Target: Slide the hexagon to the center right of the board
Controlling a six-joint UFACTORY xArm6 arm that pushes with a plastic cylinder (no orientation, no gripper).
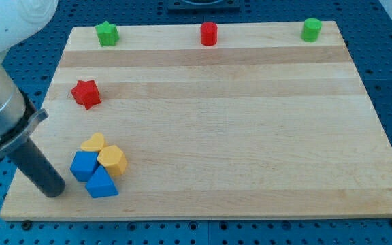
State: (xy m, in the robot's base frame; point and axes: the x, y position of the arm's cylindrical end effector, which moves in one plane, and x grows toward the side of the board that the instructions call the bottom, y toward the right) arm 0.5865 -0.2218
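The yellow hexagon [113, 160] lies at the board's lower left, in a tight cluster with a yellow heart [93, 143] above it, a blue cube [83, 165] to its left and a blue triangular block [101, 184] below it. My tip [53, 191] rests on the board just left of this cluster, a short gap from the blue cube. The dark rod slants up to the view's left from the tip.
A red star [86, 93] sits at the left middle. Along the top edge stand a green star [107, 33], a red cylinder [209, 33] and a green cylinder [311, 29]. The wooden board [250, 136] lies on a blue perforated table.
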